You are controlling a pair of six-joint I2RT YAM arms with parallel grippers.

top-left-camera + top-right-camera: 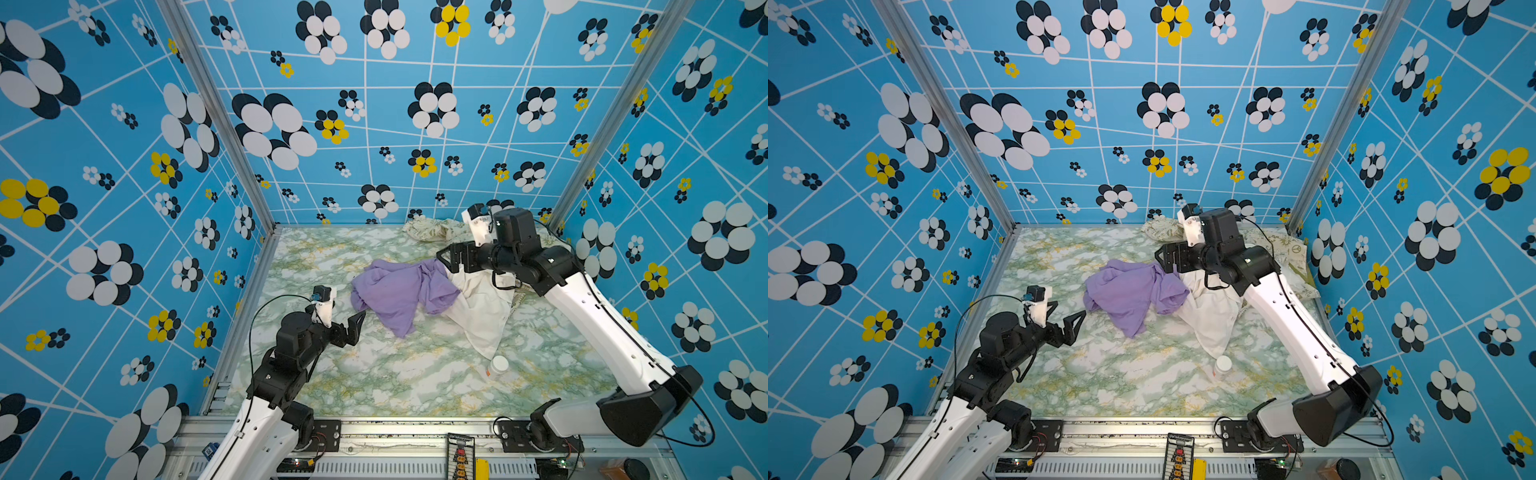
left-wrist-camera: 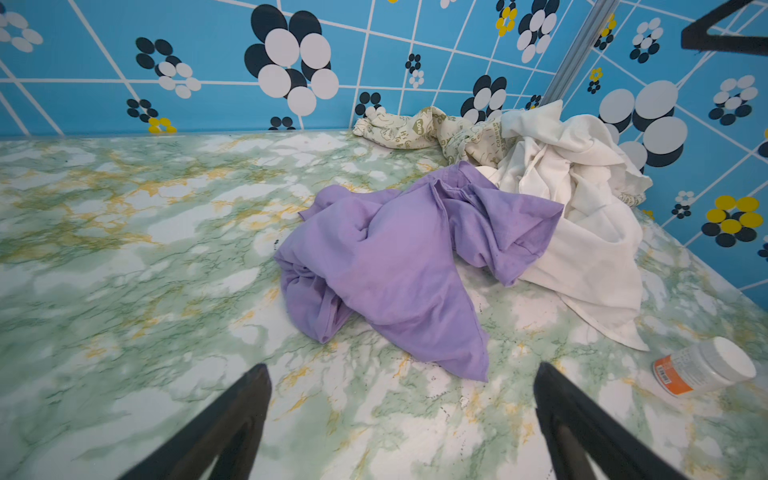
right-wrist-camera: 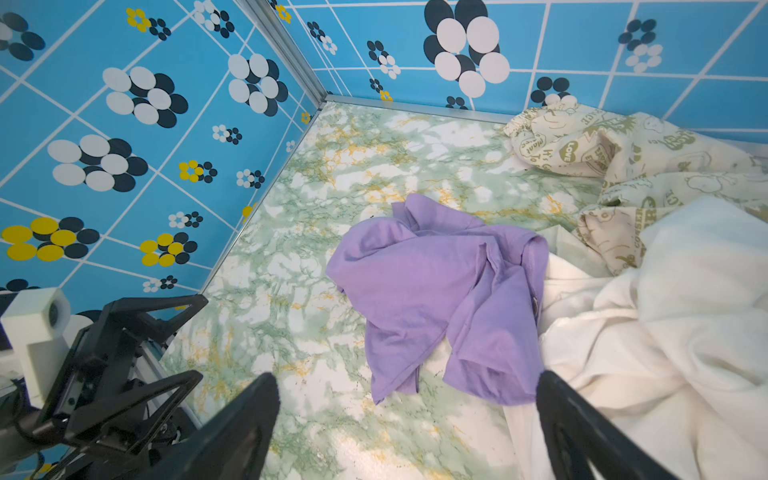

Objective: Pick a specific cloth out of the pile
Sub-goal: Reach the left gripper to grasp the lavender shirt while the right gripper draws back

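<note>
Your lavender cloth [image 1: 399,293] lay crumpled in soft folds mid-worktop [image 1: 374,374], one edge overlapping the white cloth [image 1: 482,316]. Your left hand [image 2: 400,370] and right hand [image 3: 406,376] stood spread wide, holding nothing.

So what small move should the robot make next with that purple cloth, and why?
Probably: ease the left gripper forward and close it on the near edge of the purple cloth. That gripper is open with the cloth just ahead of it. The right gripper is open too and holds nothing. The cloth's far side lies on the white cloth, so a pull would separate them.
</note>
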